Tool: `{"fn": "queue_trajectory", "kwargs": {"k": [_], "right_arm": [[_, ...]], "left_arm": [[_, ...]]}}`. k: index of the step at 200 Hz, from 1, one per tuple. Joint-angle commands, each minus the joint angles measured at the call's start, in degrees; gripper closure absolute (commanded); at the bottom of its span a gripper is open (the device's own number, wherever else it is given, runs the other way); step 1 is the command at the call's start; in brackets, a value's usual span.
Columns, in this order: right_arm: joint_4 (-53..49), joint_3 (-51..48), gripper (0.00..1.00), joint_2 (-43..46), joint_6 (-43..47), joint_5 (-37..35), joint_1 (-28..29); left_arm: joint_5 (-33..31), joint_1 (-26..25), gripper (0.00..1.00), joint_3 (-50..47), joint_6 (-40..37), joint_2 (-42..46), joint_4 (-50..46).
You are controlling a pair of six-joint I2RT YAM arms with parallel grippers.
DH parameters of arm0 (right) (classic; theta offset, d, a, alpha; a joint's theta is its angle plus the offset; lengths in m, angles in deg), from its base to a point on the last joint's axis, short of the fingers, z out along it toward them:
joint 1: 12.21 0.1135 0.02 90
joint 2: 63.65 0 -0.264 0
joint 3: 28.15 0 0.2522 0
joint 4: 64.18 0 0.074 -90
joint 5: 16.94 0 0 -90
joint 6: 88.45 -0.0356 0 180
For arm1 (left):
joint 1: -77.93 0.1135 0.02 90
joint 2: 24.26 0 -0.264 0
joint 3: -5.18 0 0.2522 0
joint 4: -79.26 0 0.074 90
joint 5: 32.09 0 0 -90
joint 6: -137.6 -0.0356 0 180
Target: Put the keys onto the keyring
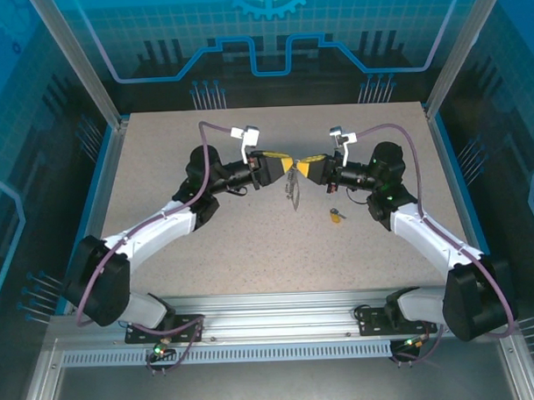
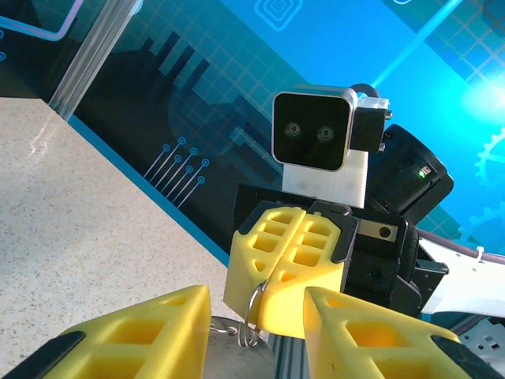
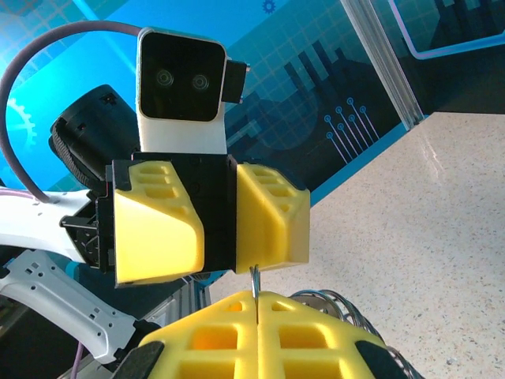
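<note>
The two arms reach in from the near corners and meet head to head over the middle of the table (image 1: pixel 207 255). The right gripper (image 2: pixel 272 272) is clenched: its yellow fingers (image 3: pixel 237 335) press flat together with no gap. A thin sliver of metal stands up out of the seam between them. It grasps the keyring (image 1: pixel 292 192) by its metal part. In the left wrist view, a silvery wire ring (image 2: pixel 252 312) pokes out from between those closed fingers and hangs just below them.

The left gripper (image 3: pixel 215 237) faces it from the left with its fingers partly open, released and holding nothing. Its two yellow fingers (image 2: pixel 134 335) stand apart on either side of the wire ring. The pictures do not settle whether either one touches the metal.

From above, the rest of the keyring shows as thin dark and silvery lines trailing toward the near side, right under the point where the grippers meet. I cannot tell whether its lower end touches the table. In the right wrist view, some silvery coils sit just right of the closed fingers.

The key (image 1: pixel 337 216), tiny with a yellow head, lies flat on the table. It is near and to the right of the keyring, apart from it, and close beside the right arm.
</note>
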Motion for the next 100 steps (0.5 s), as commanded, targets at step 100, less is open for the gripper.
{"fn": "queue_trajectory", "kwargs": {"k": [100], "right_arm": [[3.06, -0.28, 1.0, -0.88, -0.7, -1.96, 0.21]], "left_arm": [[1.57, -1.63, 0.7, -2.36, 2.83, -1.79, 7.64]]}}
